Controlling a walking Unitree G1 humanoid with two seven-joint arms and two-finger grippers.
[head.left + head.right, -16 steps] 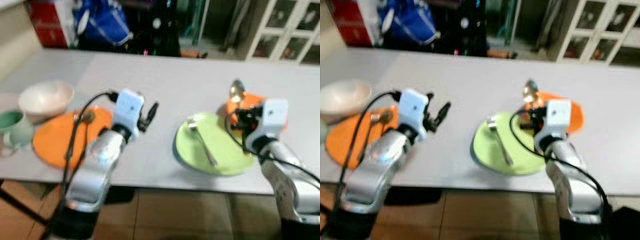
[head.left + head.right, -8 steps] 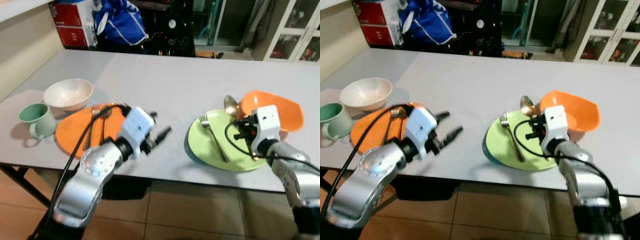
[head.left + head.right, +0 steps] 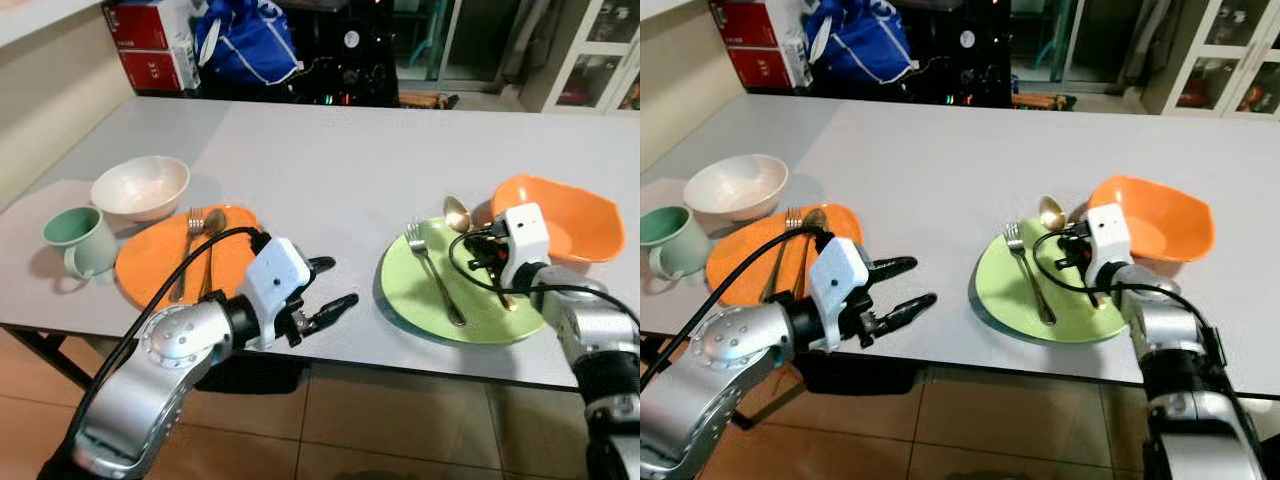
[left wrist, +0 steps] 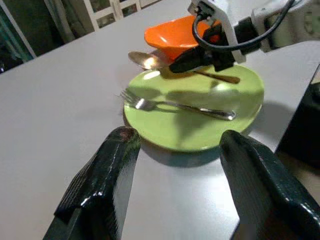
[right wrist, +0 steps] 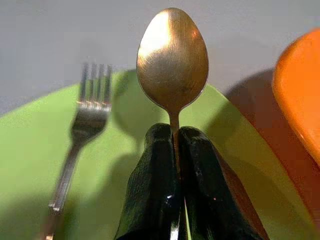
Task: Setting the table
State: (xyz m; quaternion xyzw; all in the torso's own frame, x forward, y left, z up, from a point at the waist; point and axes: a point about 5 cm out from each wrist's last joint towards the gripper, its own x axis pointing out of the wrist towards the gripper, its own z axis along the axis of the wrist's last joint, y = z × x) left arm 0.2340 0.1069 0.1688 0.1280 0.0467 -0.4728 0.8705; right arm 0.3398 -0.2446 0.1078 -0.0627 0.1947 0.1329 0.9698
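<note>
Brass-gold spoon (image 5: 172,55), matte oval bowl, thin stem, pinched at the neck between the closed fingers of the right gripper (image 5: 175,165). It is held over the far right part of the green plate (image 3: 420,300), bowl reaching past the rim toward the far side of the table; likely so it can be laid parallel to the fork (image 3: 432,277) on that plate. Left gripper (image 3: 322,290) hovers spread and empty over bare table (image 3: 350,150), between the green plate and the orange plate (image 3: 145,270) with its own cutlery.

Both arms were rounded silver shells, each ending in a white boxy wrist block. Glossy black fingers (image 4: 100,185) formed the jaws. Black cables looped from forearm to wrist block.
</note>
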